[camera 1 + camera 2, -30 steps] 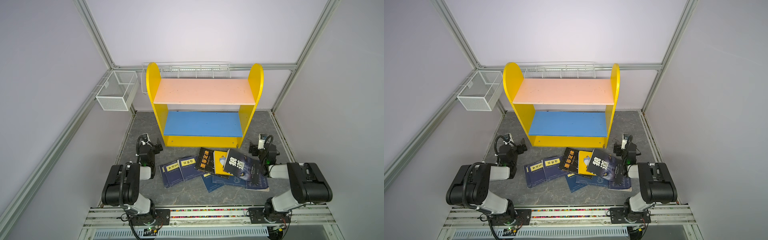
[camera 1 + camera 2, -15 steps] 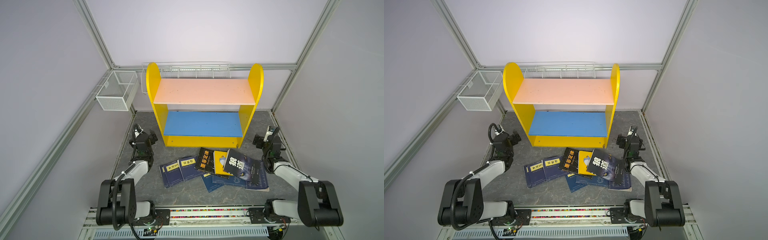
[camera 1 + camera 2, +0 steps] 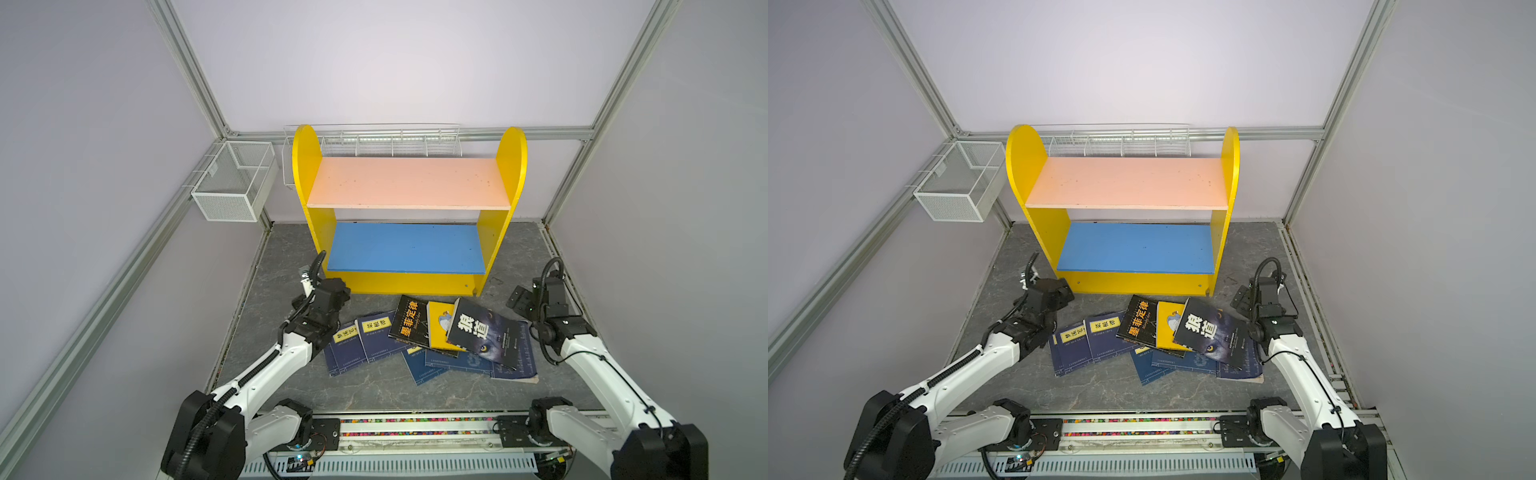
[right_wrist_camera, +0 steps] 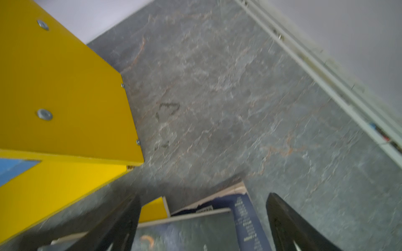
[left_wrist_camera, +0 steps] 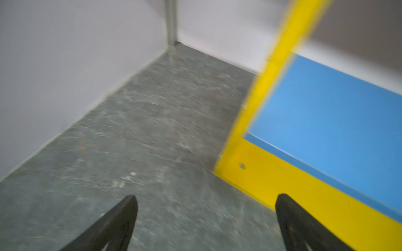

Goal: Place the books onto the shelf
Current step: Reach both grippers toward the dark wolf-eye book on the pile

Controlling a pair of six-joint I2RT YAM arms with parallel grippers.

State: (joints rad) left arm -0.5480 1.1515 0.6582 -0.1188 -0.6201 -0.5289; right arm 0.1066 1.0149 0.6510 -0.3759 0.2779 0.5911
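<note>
- Nearest, the books [image 3: 432, 338] lay in a loose, overlapping heap on the grey floor [image 3: 291, 249], in front of the shelf and between both grippers.
- Left gripper [image 5: 206, 200], jaws spread and empty, hung just left of the navy paperbacks [image 3: 357, 345] at the heap's left end.
- Right gripper [image 4: 202, 197], jaws spread and empty, hung over the heap's right edge, beside the black wolf-cover book [image 3: 478, 330].
- Farther back stood the yellow shelf [image 3: 409, 286], with its blue board [image 3: 405, 247] below its pink board [image 3: 409, 180].
</note>
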